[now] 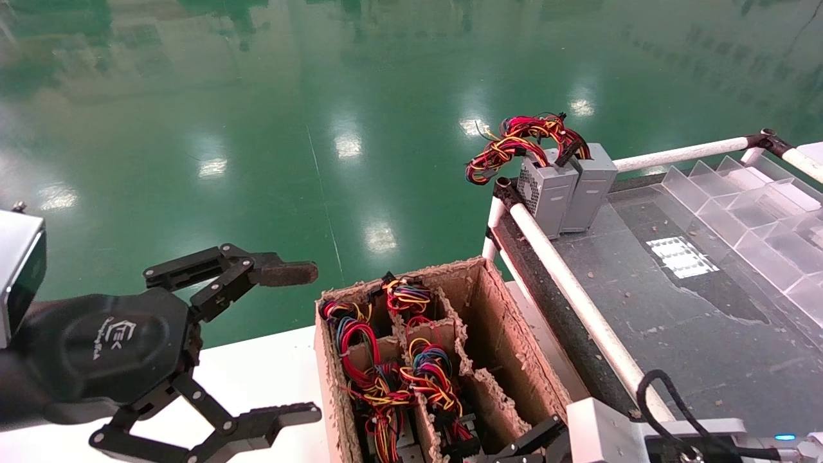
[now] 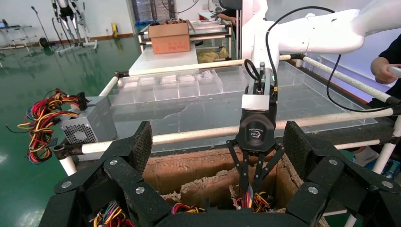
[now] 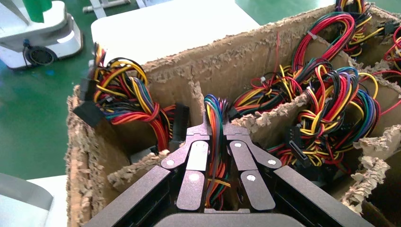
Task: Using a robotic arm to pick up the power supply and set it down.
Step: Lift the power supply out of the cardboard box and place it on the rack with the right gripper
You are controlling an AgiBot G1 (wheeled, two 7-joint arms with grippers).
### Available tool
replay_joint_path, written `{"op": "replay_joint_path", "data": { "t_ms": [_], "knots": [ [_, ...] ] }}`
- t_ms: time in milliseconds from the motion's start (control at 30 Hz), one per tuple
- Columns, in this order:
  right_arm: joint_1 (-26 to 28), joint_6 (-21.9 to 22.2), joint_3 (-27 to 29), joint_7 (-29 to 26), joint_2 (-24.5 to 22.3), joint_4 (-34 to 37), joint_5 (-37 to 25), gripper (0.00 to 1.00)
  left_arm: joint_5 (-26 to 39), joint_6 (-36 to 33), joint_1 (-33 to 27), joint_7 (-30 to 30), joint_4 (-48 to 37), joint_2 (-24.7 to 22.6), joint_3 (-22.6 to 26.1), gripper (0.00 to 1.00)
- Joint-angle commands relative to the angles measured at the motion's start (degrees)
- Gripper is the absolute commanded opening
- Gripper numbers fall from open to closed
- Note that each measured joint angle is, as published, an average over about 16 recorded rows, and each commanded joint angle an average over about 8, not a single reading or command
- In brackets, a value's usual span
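Note:
My right gripper (image 3: 215, 126) reaches down into a compartment of the torn cardboard box (image 1: 514, 334). Its black fingers (image 3: 236, 156) are shut on the multicoloured wire bundle (image 3: 215, 111) of the power supply, whose grey body is hidden below in the box. The left wrist view shows the same gripper (image 2: 253, 187) from the front, tilted down with wires between its tips. In the head view only its links (image 1: 524, 444) show at the bottom edge. My left gripper (image 1: 310, 341) hangs open left of the box, holding nothing.
Other compartments hold more wire tangles (image 1: 360, 360). Two grey power supplies (image 1: 566, 186) with drooping red-black wires (image 1: 511, 145) stand on the dark table (image 1: 675, 334) behind a white rail (image 1: 578, 289). Clear plastic dividers (image 1: 759, 212) lie far right. A person's hand (image 2: 385, 66) shows beyond.

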State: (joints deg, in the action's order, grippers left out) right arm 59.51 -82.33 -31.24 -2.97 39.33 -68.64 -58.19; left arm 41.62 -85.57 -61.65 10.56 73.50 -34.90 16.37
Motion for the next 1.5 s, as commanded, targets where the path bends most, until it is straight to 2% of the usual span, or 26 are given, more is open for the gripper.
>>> {"op": "replay_joint_path", "data": {
  "t_ms": [33, 467, 667, 867, 1100, 1500],
  "knots": [
    [-0.3, -0.1, 0.2, 0.1, -0.1, 0.0, 0.5, 0.0, 0.0, 0.0, 0.0, 0.0, 0.0, 0.0, 0.0, 1.0],
    [1.8, -3.3, 7.3, -1.1, -6.6, -0.7, 12.8, 0.0, 0.0, 0.0, 0.0, 0.0, 0.0, 0.0, 0.1, 1.0],
    [5.7, -5.4, 11.0, -0.4, -9.9, 1.3, 17.2, 0.0, -0.1, 0.0, 0.0, 0.0, 0.0, 0.0, 0.1, 1.0],
    [11.2, -7.2, 13.3, 0.7, -12.4, 5.0, 18.9, 0.0, -0.1, 0.0, 0.0, -0.1, 0.0, 0.0, 0.1, 1.0],
    [18.7, -7.7, 13.7, 4.0, -14.6, 11.6, 16.6, 0.0, -0.1, 0.1, 0.0, -0.1, 0.0, 0.1, 0.1, 1.0],
    [29.4, -5.9, 10.0, 15.9, -14.5, 28.5, 3.0, 0.0, -0.1, 0.1, 0.0, -0.1, 0.0, 0.1, 0.2, 1.0]
  ]
}}
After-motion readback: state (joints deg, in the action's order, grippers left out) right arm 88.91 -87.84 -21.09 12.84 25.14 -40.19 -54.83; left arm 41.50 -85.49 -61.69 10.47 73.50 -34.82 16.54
